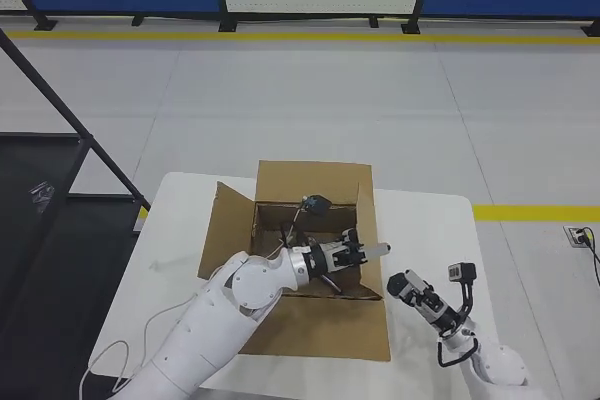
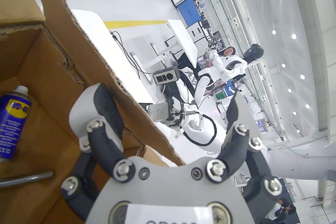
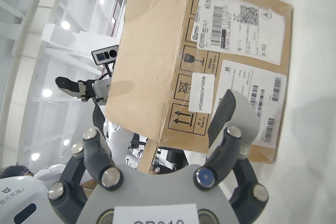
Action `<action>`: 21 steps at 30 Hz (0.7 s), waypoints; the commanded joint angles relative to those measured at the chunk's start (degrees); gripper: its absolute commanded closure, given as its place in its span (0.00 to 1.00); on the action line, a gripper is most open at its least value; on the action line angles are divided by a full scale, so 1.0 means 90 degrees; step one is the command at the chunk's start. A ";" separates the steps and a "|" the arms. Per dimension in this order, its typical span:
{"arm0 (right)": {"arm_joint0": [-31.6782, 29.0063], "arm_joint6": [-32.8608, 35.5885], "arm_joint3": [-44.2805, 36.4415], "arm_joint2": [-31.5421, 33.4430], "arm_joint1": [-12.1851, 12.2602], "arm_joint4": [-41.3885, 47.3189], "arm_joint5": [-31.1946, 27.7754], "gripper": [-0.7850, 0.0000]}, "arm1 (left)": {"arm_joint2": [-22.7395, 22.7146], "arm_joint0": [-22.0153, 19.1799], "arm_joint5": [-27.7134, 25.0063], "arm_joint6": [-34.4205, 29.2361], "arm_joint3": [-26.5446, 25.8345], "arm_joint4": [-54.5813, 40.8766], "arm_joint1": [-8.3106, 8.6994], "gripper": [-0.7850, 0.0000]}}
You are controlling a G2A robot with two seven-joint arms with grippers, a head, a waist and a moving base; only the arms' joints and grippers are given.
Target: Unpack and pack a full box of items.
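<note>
From above: open cardboard box [image 1: 310, 182] in the middle of the white table [image 1: 435, 222], flaps spread. Stretched across the opening, left gripper [image 1: 372, 248], poised over the box's right-hand wall. Just outside that same side, low near the table, right gripper [image 1: 402, 284]. Likely step: handling the box's right-hand flap, with unpacking barely begun.

Left wrist view: fingers [image 2: 105, 109] spread wide and holding nothing, one inside the box and one outside, the wall's torn edge running between them. On the box floor, blue spray can [image 2: 13, 128], lying on its side well apart from the fingers, with a grey rod [image 2: 29, 177] just beside it. To take the can out later: lift clear of the wall first, swing inward, then come down with the jaws across the can's round body, not along it. Expect the can to roll on bare cardboard. Close squarely at mid-length and lift straight up, clear of the rod.

Right wrist view: labelled outer side of the box close ahead, a flap edge standing between the wide-spread fingers [image 3: 225, 109], nothing gripped. A good post for steadying: hold there, or pinch the flap lightly, to stop any sliding during the other arm's flap work. Avoid pressing the wall inward onto the contents.
</note>
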 commanded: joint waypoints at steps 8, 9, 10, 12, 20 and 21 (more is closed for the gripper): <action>-0.0049 0.0700 0.0032 -0.0204 -0.0002 0.0889 -0.0145 0.00 | -0.0049 0.0030 0.0039 0.0002 -0.0022 0.0121 -0.0070 0.00; -0.0051 0.0778 0.0020 -0.0216 0.0003 0.0927 -0.0135 0.00 | -0.0049 0.0039 0.0051 -0.0005 -0.0037 0.0138 -0.0077 0.00; -0.0052 0.0863 0.0005 -0.0235 0.0008 0.0945 -0.0128 0.00 | -0.0050 0.0049 0.0058 -0.0010 -0.0048 0.0152 -0.0084 0.00; -0.0059 0.1047 -0.0029 -0.0270 0.0015 0.1083 -0.0097 0.00 | -0.0051 0.0065 0.0057 -0.0024 -0.0063 0.0170 -0.0100 0.00; -0.0088 0.1015 -0.0085 -0.0020 0.0082 0.1311 -0.0242 0.00 | -0.0034 0.0093 0.0060 -0.0152 -0.0063 0.0193 -0.0168 0.00; -0.0122 0.0973 -0.0108 0.0098 0.0105 0.1358 -0.0281 0.00 | -0.0022 0.0091 0.0063 -0.0166 -0.0064 0.0200 -0.0180 0.00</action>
